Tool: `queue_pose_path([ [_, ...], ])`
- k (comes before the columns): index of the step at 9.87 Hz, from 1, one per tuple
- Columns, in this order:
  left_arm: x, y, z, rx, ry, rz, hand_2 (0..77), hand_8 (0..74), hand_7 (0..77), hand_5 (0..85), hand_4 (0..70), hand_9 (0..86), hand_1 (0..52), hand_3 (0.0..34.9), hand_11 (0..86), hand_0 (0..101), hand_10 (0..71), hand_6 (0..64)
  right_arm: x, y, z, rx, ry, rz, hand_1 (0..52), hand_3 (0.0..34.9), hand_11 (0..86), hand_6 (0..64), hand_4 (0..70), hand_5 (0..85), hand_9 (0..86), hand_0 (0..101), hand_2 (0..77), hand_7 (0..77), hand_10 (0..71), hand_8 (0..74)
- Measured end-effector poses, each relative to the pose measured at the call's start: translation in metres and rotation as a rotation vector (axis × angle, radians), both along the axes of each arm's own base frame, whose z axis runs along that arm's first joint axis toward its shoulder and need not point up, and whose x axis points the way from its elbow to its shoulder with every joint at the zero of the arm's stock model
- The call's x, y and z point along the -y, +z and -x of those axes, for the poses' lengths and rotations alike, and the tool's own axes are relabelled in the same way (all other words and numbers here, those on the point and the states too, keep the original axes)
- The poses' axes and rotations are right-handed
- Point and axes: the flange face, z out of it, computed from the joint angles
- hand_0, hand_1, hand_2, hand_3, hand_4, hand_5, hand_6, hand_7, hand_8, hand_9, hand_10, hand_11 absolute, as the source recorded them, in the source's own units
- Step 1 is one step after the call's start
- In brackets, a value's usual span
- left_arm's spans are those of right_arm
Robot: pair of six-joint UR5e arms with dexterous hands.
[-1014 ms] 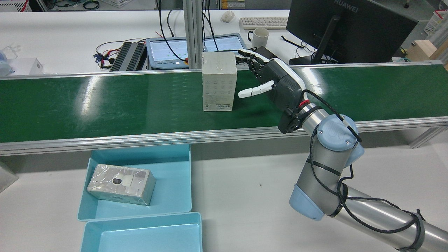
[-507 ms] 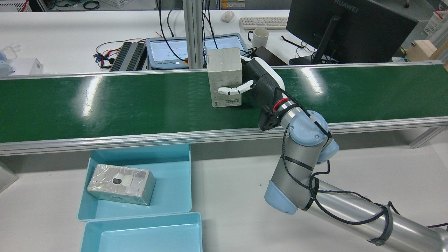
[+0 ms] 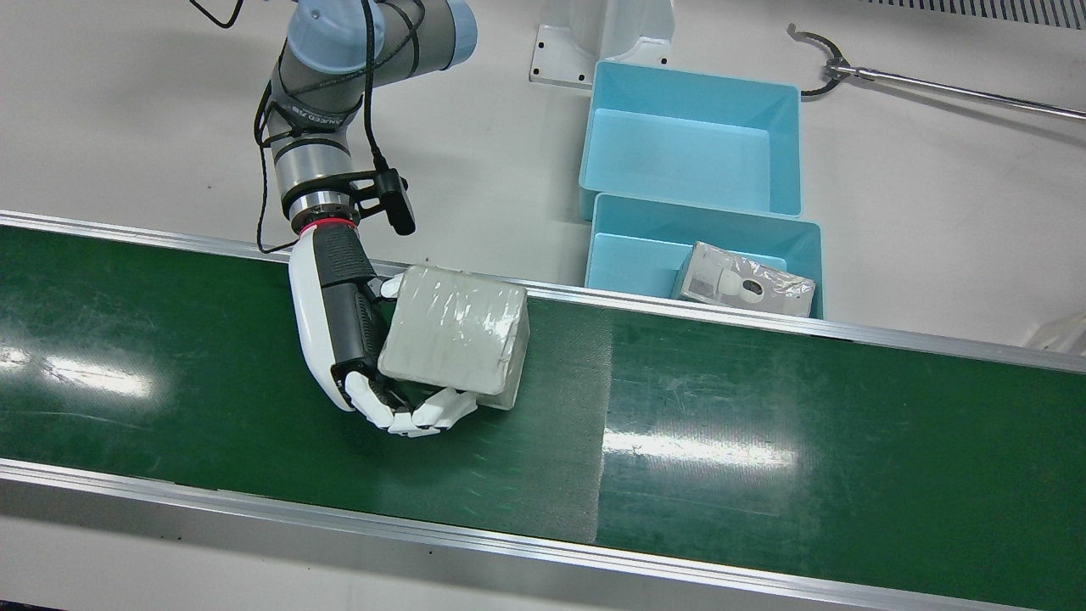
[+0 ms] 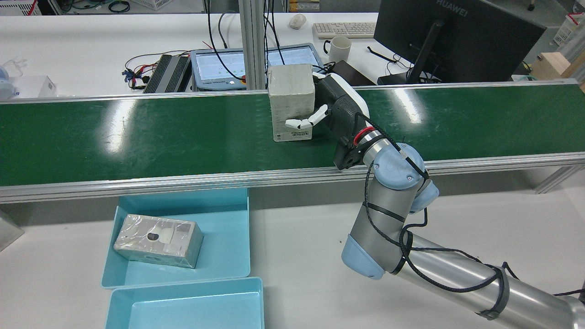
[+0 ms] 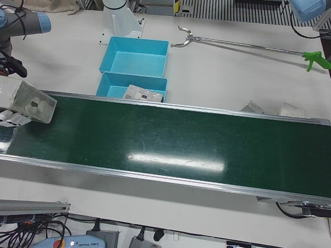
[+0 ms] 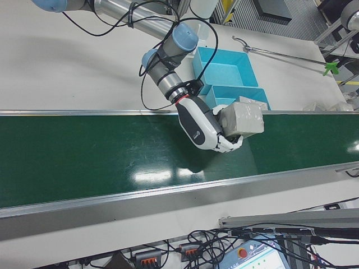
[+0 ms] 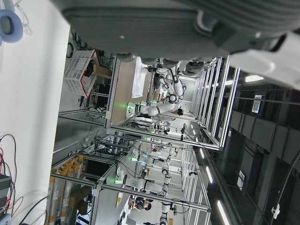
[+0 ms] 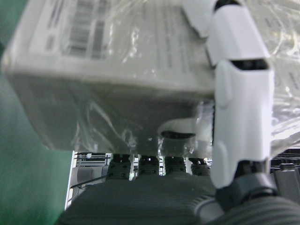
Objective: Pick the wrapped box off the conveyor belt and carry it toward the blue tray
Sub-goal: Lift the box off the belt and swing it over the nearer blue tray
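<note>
I have the right hand (image 3: pixel 356 339) wrapped around the wrapped box (image 3: pixel 454 335) over the conveyor belt (image 3: pixel 764 441) (film looks slick, box rigid, probably light), so I judge opposite flat faces the safest hold.

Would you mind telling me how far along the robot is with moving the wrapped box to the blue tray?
Done: the right robot hand is shut on the wrapped box, fingers curled around its far side. In hand: the box sits tilted over the green conveyor belt, apparently lifting off. Left: the carry to the blue tray, which already holds another wrapped box.
</note>
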Motion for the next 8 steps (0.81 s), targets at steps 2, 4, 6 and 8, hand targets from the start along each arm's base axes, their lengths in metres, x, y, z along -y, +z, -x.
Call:
queue_pose_path([
  [2, 0.0, 0.0, 0.0, 0.0, 0.0, 0.0, 0.5, 0.5, 0.5, 1.1, 0.0, 0.5, 0.0, 0.0, 0.5, 0, 0.0, 0.5, -0.036, -0.041, -0.01, 0.033, -0.024, -0.037, 19.1, 0.0, 40.4, 32.7, 19.6, 54.5, 48.0, 50, 31.6, 44.2, 45.8, 42.5],
  [4, 0.0, 0.0, 0.0, 0.0, 0.0, 0.0, 0.5, 0.5, 0.5, 1.1, 0.0, 0.5, 0.0, 0.0, 0.5, 0, 0.0, 0.5, -0.085, -0.077, -0.002, 0.048, -0.042, -0.085, 19.1, 0.0, 51.8, 36.5, 18.5, 60.0, 57.3, 47, 31.6, 49.6, 55.1, 50.2],
  [6, 0.0, 0.0, 0.0, 0.0, 0.0, 0.0, 1.1, 0.5, 0.5, 1.1, 0.0, 0.5, 0.0, 0.0, 0.5, 0, 0.5, 0.5, -0.13, -0.091, 0.025, 0.041, -0.057, -0.101, 1.6, 0.0, 68.7, 38.2, 16.9, 68.7, 76.4, 44, 39.3, 64.4, 54.5, 67.1],
  [8, 0.0, 0.0, 0.0, 0.0, 0.0, 0.0, 1.1, 0.5, 0.5, 1.1, 0.0, 0.5, 0.0, 0.0, 0.5, 0, 0.0, 0.0, -0.162, -0.088, 0.057, 0.012, -0.09, -0.094, 1.6, 0.0, 68.2, 38.2, 16.9, 68.7, 72.0, 43, 40.9, 69.8, 49.1, 58.9],
])
